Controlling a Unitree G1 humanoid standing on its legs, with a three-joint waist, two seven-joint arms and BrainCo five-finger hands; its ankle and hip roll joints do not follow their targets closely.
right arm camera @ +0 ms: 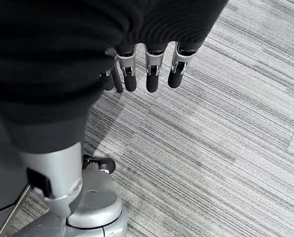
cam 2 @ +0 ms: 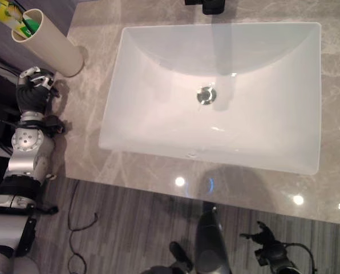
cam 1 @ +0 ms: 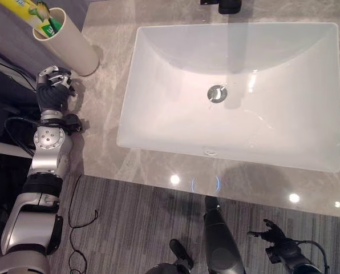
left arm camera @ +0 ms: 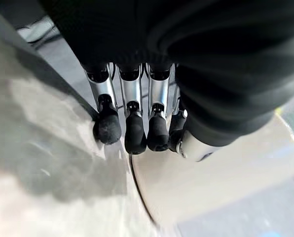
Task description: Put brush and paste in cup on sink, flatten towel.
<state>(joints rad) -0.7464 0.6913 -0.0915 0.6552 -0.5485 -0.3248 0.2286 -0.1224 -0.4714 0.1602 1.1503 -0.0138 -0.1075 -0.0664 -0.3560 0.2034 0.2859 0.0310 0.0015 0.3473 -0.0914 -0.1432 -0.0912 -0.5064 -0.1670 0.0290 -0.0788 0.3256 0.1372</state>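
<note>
A tall beige cup (cam 1: 67,43) stands on the grey counter's far left corner, beside the white sink (cam 1: 158,68). A yellow and green paste tube (cam 1: 30,8) sticks out of the cup's mouth. My left hand (cam 1: 53,91) hovers at the counter's left edge, just in front of the cup's base and holding nothing. In the left wrist view its fingers (left arm camera: 134,128) are curled closed, with the tips close to the counter and to the cup's foot (left arm camera: 226,182). My right hand (cam 1: 278,242) hangs low over the floor at the lower right, fingers (right arm camera: 152,74) loosely spread and empty.
The sink basin has a metal drain (cam 1: 217,93) in its middle and a dark faucet (cam 1: 230,5) at its far rim. Grey marble counter (cam 1: 101,148) surrounds the basin. Striped grey carpet (right arm camera: 211,148) lies in front of the counter.
</note>
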